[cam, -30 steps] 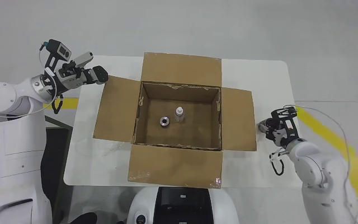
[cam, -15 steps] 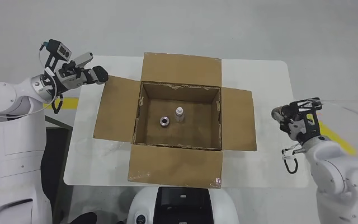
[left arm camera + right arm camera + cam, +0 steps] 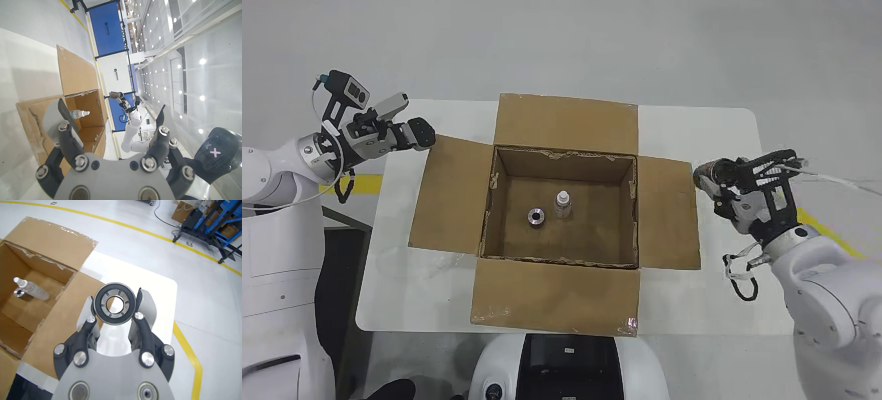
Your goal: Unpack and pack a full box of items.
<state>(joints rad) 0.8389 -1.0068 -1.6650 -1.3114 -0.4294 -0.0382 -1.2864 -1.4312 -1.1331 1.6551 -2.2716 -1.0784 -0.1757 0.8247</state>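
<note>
Bearing [image 3: 115, 290] status: your right gripper [image 3: 115, 299] is clamped on its outer race, bore facing the wrist camera. It is held in the air over the outer edge of the right flap [image 3: 669, 215] of the cardboard box [image 3: 560, 155], outside the cavity. Gripping across the rim should allow a flat set-down, in my judgement. Your left gripper [image 3: 424, 133] hangs spread wide and empty beyond the left flap, by the table's [image 3: 722, 130] far corner, likely parked to keep the opening clear. All four flaps lie folded outward, giving free access. Inside, a spray bottle [image 3: 563, 204] stands just beside a metal cylinder [image 3: 536, 215].
</note>
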